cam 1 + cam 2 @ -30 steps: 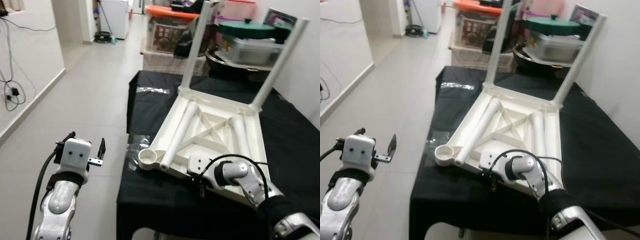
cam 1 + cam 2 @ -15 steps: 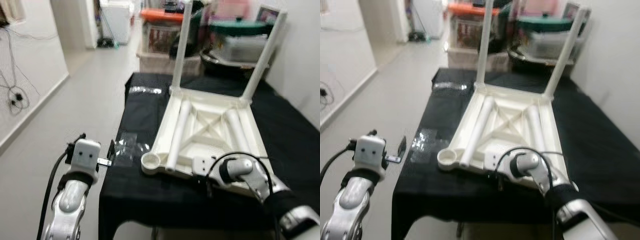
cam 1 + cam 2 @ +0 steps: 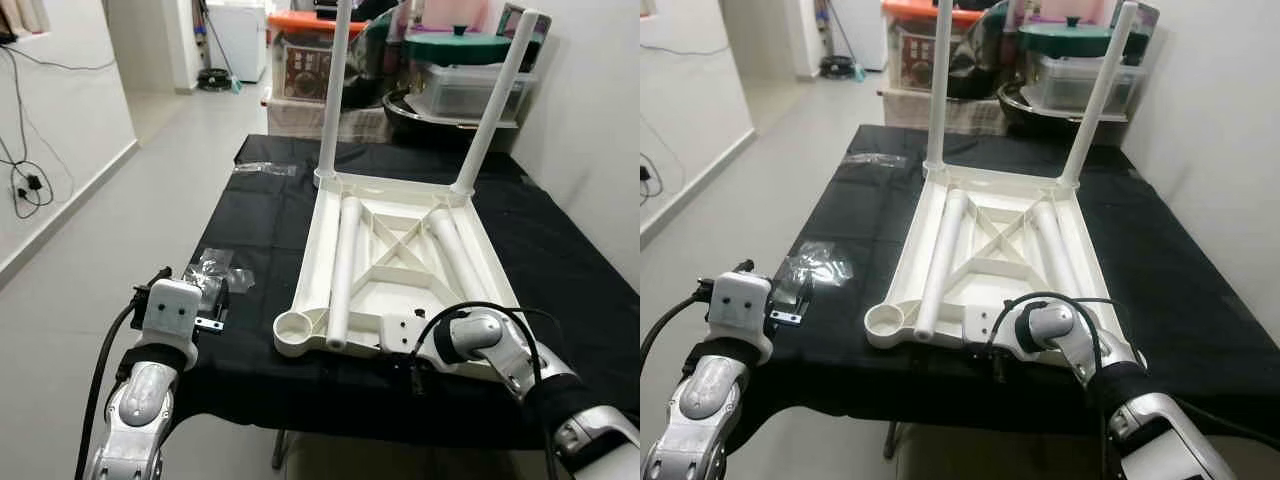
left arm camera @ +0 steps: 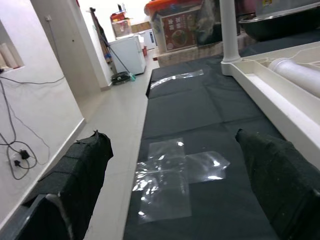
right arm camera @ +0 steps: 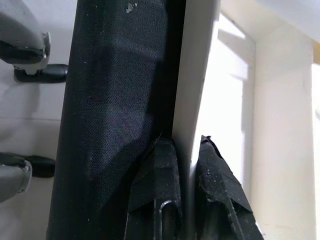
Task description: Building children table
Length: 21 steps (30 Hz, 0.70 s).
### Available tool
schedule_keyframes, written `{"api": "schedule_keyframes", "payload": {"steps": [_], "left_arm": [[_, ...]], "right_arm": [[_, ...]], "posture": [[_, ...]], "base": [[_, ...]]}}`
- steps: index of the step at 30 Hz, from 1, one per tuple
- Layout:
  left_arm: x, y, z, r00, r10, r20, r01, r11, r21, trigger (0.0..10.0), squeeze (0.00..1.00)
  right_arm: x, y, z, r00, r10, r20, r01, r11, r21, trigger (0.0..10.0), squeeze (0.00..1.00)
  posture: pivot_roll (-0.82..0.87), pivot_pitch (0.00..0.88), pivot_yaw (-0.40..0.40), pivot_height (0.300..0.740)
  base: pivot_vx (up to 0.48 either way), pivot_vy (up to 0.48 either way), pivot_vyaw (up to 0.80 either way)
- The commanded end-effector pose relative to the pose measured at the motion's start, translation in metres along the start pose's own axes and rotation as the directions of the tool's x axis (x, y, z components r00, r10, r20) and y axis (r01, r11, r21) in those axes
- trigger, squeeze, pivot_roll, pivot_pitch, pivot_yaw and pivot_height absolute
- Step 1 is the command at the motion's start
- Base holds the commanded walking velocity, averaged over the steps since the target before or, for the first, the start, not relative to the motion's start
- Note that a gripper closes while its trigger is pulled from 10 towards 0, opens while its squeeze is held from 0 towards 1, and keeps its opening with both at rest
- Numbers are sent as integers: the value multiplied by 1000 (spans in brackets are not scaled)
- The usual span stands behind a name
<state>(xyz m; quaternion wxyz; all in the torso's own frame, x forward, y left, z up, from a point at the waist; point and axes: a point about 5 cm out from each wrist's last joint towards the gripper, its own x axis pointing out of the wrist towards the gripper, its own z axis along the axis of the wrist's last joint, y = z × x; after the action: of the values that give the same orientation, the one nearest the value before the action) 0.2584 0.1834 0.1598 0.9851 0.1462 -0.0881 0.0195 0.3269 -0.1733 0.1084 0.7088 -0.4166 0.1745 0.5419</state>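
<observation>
A white children's table (image 3: 308,240) lies upside down on a black-clothed table (image 3: 250,210). Two white legs (image 3: 333,90) (image 3: 495,100) stand upright in its far corners. Two more legs (image 3: 343,270) (image 3: 455,250) lie loose inside the underside. The near-left corner socket (image 3: 292,330) is an empty round cup. My right gripper (image 5: 187,145) is shut on the near rim (image 5: 200,75) of the white table, black cloth beside it. My left gripper (image 4: 169,134) is open at the black table's left edge, its fingers (image 4: 75,185) either side of a clear plastic bag (image 4: 170,175).
A second clear wrapper (image 3: 265,168) lies at the far left of the black cloth. Behind stand storage boxes (image 3: 310,60), a green-lidded container (image 3: 465,70) and a dark bowl (image 3: 420,110). A wall runs along the right; grey floor (image 3: 150,200) lies to the left.
The camera has shifted, so the table now faces me squarely. My left gripper has come from over the floor to the table's left edge by the plastic bag. The right gripper stays on the rim.
</observation>
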Motion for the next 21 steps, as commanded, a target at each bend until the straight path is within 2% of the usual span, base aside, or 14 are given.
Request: {"api": "schedule_keyframes", "payload": {"steps": [1,2,3,4,5,6,8,9,13,15,18,19,20,21], "left_arm": [[0,3,-2,1000,3,-7,-3,1000,14,10000,0],[0,3,-2,1000,3,-7,-3,1000,14,10000,0],[0,3,-2,1000,2,-7,-2,1000,15,10000,0],[1,3,-2,1000,2,-7,-1,1000,16,10000,0],[1,3,-2,1000,2,-8,-1,1000,16,10000,0],[1,3,-2,1000,2,-8,-2,1000,16,10000,0],[1,3,-3,1000,1,-9,-1,1000,16,10000,0],[1,2,-3,1000,1,-9,-1,1000,16,10000,0],[1,2,-3,1000,-1,-10,1,1000,17,10000,0],[1,2,-3,1000,1,-9,-1,1000,16,10000,0],[0,3,-3,1000,4,-9,-4,1000,15,10000,0],[0,3,-3,1000,4,-9,-4,1000,15,10000,0],[0,3,-4,1000,3,-12,-3,1000,15,10000,0],[0,3,-4,1000,2,-13,-2,1000,15,10000,0]], "right_arm": [[2,1,-3,999,-19,-48,15,997,-79,0,0],[2,1,-3,999,-19,-48,15,997,-79,0,0],[3,0,-2,998,-38,-53,33,995,-92,1020,0],[4,-3,-3,996,-65,-66,59,994,-88,10000,0],[4,-4,-4,995,-72,-72,67,995,-77,10000,0],[4,-5,-4,994,-74,-76,69,995,-69,10000,914],[4,-5,-3,995,-80,-66,75,995,-73,10000,914],[4,-6,-2,995,-84,-56,79,994,-78,10000,1000],[5,-13,10,991,-129,29,130,990,-51,10000,1000],[2,-23,23,973,-203,108,205,979,-6,10000,1000],[-5,-35,36,947,-267,175,264,964,43,10000,1000],[-5,-35,36,947,-267,175,264,964,43,10000,1000],[-13,-45,42,929,-317,191,311,948,62,10000,1000],[-16,-47,43,925,-330,190,323,944,65,10000,1000]], "posture": [[47,0,-114,740],[47,0,-114,740],[47,0,-114,740],[48,0,-113,740],[48,0,-113,740],[48,0,-113,740],[51,0,-113,740],[51,0,-112,740],[51,0,-110,740],[52,0,-110,740],[52,0,-107,740],[52,0,-107,740],[49,0,-104,740],[49,0,-104,740]], "base": [[0,0,0],[0,0,0],[0,0,0],[0,0,0],[0,0,0],[0,0,0],[0,0,0],[0,0,0],[0,0,0],[0,0,0],[0,0,0],[0,0,0],[0,0,0],[0,0,0]]}}
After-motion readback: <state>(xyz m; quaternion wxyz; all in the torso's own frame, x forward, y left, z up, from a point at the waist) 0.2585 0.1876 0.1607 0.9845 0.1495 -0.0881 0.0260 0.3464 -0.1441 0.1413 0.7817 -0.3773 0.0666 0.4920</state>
